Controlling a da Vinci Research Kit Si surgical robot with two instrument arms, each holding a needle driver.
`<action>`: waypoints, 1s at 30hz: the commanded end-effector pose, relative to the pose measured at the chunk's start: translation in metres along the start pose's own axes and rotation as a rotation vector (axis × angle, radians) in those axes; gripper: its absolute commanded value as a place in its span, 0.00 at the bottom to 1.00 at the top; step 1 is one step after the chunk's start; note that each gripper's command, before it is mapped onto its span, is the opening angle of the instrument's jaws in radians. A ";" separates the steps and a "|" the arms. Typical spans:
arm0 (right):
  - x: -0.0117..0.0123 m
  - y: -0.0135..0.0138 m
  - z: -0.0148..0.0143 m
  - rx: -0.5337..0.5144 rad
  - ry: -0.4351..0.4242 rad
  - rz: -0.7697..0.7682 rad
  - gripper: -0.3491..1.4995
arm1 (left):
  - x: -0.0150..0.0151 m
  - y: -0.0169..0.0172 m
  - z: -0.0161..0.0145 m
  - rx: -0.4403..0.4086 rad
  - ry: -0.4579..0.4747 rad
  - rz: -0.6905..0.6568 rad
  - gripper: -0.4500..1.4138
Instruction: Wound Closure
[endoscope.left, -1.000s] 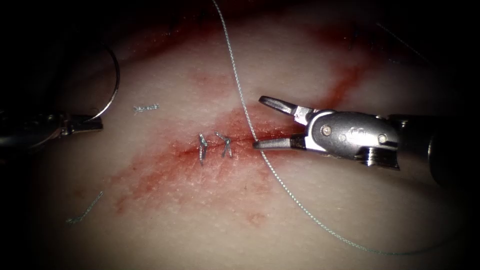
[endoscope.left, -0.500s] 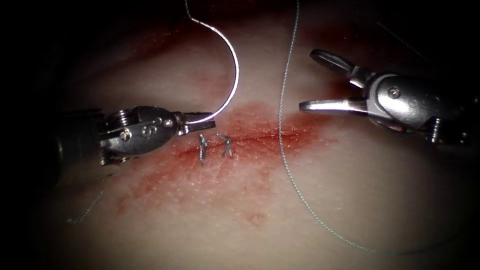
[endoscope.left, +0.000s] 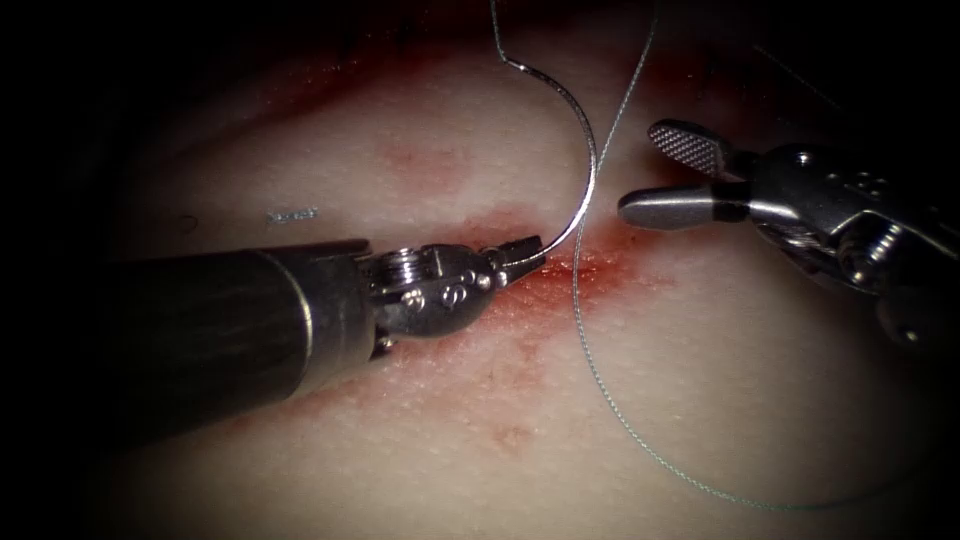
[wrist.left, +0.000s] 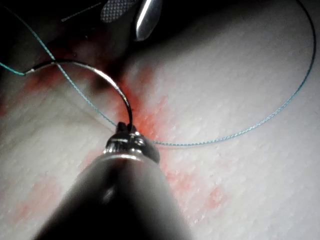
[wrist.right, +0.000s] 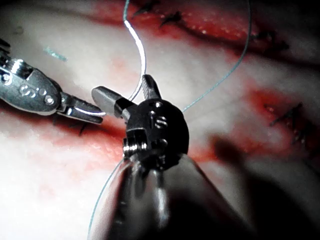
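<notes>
Reaching further in from nine o'clock than half a second ago, the left tool (endoscope.left: 520, 250) now lies across the middle of the tissue (endoscope.left: 420, 440), its shaft covering the two earlier stitches. Its jaws are clenched on the needle (endoscope.left: 585, 170) near one end of the curve; the needle arcs up toward twelve o'clock, clear of the tissue and above the cut (endoscope.left: 590, 272). The right tool (endoscope.left: 650, 180) has shifted slightly toward three o'clock; it comes in slanting up and leftward from about four o'clock, jaws parted and holding nothing, tips just beside the needle's curve. The thread (endoscope.left: 600, 370) hangs from twelve o'clock, crosses the needle, then sweeps toward five o'clock over the tissue. A cut end of thread (endoscope.left: 292, 214) lies at ten o'clock.

In the left wrist view, the left tool (wrist.left: 127, 131) grips the needle (wrist.left: 107, 80) at its end, with the thread (wrist.left: 240, 132) looping over red fluid (wrist.left: 145, 107).

In the right wrist view, the right tool (wrist.right: 127, 97) stands parted astride the needle (wrist.right: 140, 55); the left tool (wrist.right: 87, 114) is clamped on its end.
</notes>
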 end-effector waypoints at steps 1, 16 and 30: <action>-0.0004 -0.0002 0.0016 -0.036 0.000 0.015 0.69 | 0.0001 0.0005 0.0009 0.007 -0.009 0.012 0.00; -0.0016 -0.0001 0.0044 -0.268 -0.032 0.008 0.71 | 0.0007 0.0018 0.0010 0.163 -0.104 0.140 0.00; -0.0030 0.0000 0.0068 -0.344 -0.105 -0.013 0.60 | 0.0013 0.0024 0.0009 0.229 -0.148 0.249 0.00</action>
